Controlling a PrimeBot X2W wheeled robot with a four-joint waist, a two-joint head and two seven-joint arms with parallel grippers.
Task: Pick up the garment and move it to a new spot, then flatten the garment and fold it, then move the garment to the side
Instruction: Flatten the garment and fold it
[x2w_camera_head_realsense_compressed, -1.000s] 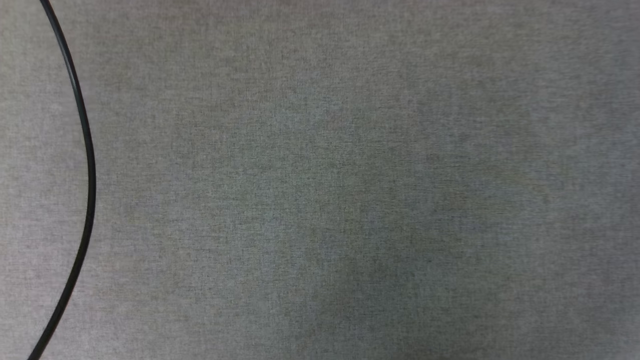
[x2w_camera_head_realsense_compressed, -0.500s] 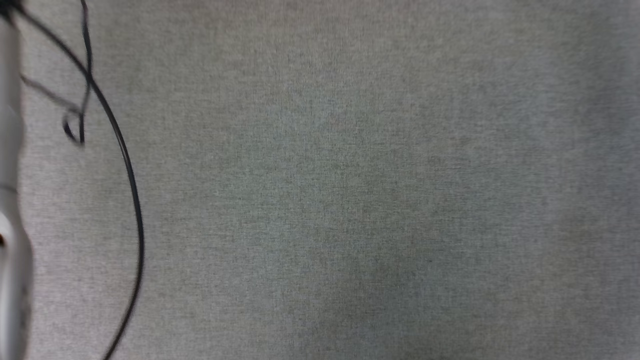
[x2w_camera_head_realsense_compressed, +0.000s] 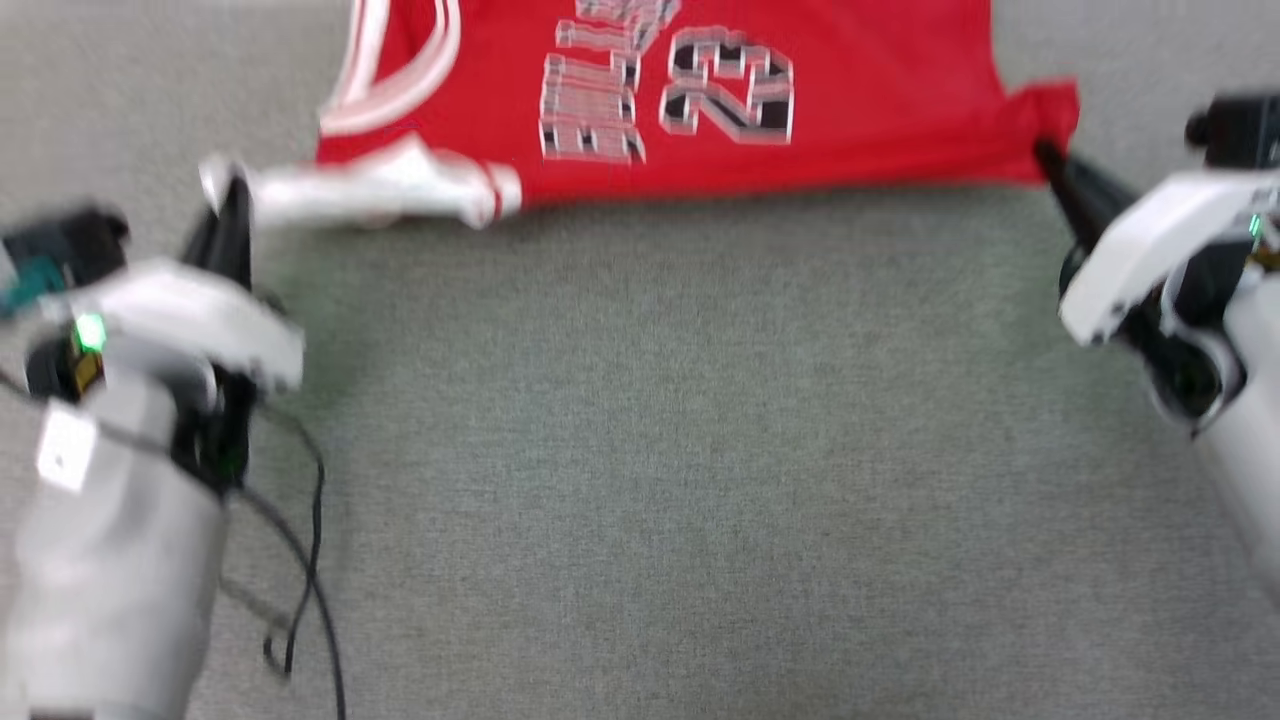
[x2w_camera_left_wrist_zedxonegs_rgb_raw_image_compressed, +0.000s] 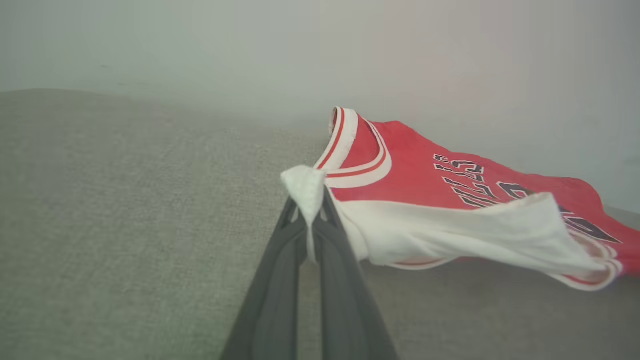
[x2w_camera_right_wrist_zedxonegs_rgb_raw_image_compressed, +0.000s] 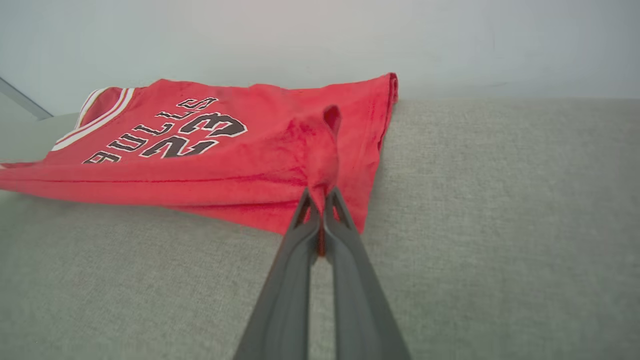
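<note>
The garment (x2w_camera_head_realsense_compressed: 860, 110), a red jersey with black white-outlined lettering and a white sleeve, lies stretched across the top of the head view, lettering side up. My left gripper (x2w_camera_head_realsense_compressed: 228, 192) is shut on the white sleeve's tip at the left. In the left wrist view the left gripper (x2w_camera_left_wrist_zedxonegs_rgb_raw_image_compressed: 309, 222) pinches that white cloth of the garment (x2w_camera_left_wrist_zedxonegs_rgb_raw_image_compressed: 425, 175). My right gripper (x2w_camera_head_realsense_compressed: 1048, 158) is shut on the red hem corner at the right. In the right wrist view the right gripper (x2w_camera_right_wrist_zedxonegs_rgb_raw_image_compressed: 322, 200) grips a red fold of the garment (x2w_camera_right_wrist_zedxonegs_rgb_raw_image_compressed: 260, 150).
A grey woven cloth surface (x2w_camera_head_realsense_compressed: 660, 450) spreads under everything. Thin black cables (x2w_camera_head_realsense_compressed: 310, 560) hang by my left forearm at the lower left. A pale wall (x2w_camera_right_wrist_zedxonegs_rgb_raw_image_compressed: 320, 35) rises behind the surface's far edge.
The head camera has swung: earlier it saw bare grey cloth and a cable, now the garment and both grippers are in the picture.
</note>
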